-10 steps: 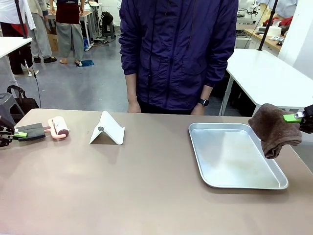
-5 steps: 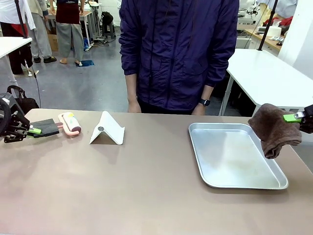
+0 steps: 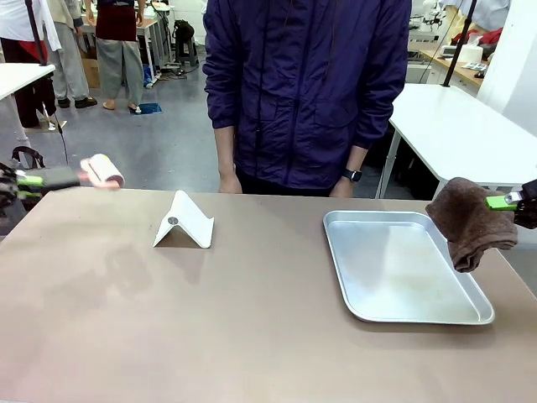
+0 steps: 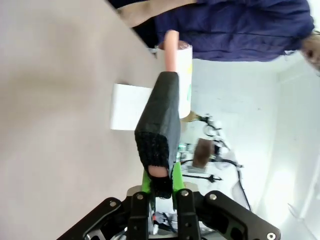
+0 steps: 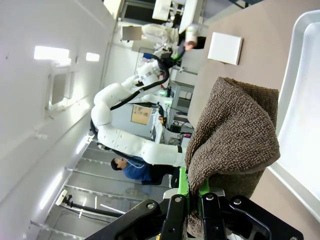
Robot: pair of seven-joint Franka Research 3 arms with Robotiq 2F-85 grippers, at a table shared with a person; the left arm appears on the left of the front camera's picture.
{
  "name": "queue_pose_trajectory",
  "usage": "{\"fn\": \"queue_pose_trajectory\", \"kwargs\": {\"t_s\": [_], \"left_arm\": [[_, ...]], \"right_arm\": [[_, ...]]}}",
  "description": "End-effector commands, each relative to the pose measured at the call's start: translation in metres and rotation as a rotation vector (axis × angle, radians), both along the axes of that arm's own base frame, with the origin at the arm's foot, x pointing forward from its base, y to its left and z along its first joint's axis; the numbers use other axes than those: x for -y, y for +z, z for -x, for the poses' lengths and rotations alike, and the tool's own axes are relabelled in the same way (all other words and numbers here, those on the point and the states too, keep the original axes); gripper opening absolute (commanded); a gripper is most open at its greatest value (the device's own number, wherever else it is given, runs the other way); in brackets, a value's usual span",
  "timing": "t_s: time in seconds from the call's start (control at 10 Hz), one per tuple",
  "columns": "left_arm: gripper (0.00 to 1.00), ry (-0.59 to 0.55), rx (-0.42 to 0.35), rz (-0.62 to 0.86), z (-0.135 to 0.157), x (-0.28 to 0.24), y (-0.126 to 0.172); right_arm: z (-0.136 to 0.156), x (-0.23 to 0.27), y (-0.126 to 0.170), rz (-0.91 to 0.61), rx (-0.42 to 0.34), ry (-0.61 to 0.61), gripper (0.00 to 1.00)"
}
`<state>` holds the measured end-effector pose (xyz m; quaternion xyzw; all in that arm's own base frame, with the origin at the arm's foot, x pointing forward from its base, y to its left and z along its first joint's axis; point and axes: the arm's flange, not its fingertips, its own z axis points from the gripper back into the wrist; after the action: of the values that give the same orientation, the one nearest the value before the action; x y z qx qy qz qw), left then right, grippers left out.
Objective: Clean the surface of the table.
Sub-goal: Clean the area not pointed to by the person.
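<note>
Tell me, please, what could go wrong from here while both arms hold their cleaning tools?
1. The left end effector grips the pink-and-white lint roller only by the end of its black handle; pressed down, it may twist or slip.
2. The brown terry towel in the right end effector hangs by the rim of the shallow silver metal tray; wiping may catch it.
3. The white folded card stand stands on the brownish table; a sweep may knock it over.

This looks like a robotics lab in a big workshop hall. A brownish worktop (image 3: 252, 336) stands on a bare grey floor (image 3: 143, 143), with white-topped tables (image 3: 461, 126) around it. A cluttered bench (image 3: 457, 52) runs along the back, people (image 3: 117, 42) stand about, and a white robot arm (image 5: 130, 115) is mounted nearby.
</note>
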<state>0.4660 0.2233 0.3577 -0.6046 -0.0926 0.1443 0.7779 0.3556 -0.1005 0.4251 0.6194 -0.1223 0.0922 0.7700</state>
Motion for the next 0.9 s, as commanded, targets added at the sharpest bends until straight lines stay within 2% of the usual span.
{"fn": "queue_pose_trajectory", "kwargs": {"t_s": [0.0, 0.3, 0.6, 0.7, 0.8], "left_arm": [[0.18, -0.03, 0.007, 0.122, 0.022, -0.02, 0.022], [0.18, -0.228, -0.095, 0.196, 0.091, -0.061, 0.044], [0.18, -0.387, -0.115, 0.125, 0.157, -0.081, 0.043], [0.18, -0.397, -0.101, 0.092, 0.17, -0.082, 0.039], [0.18, -0.313, -0.147, 0.166, 0.145, -0.07, 0.04]], "right_arm": [[-0.001, 0.001, 0.004, -0.015, 0.008, -0.004, 0.08], [-0.001, 0.001, 0.004, -0.015, 0.008, -0.004, 0.08], [-0.001, 0.001, 0.004, -0.015, 0.008, -0.004, 0.08], [-0.001, 0.001, 0.004, -0.015, 0.008, -0.004, 0.08], [-0.001, 0.001, 0.004, -0.015, 0.008, -0.004, 0.08]]}}
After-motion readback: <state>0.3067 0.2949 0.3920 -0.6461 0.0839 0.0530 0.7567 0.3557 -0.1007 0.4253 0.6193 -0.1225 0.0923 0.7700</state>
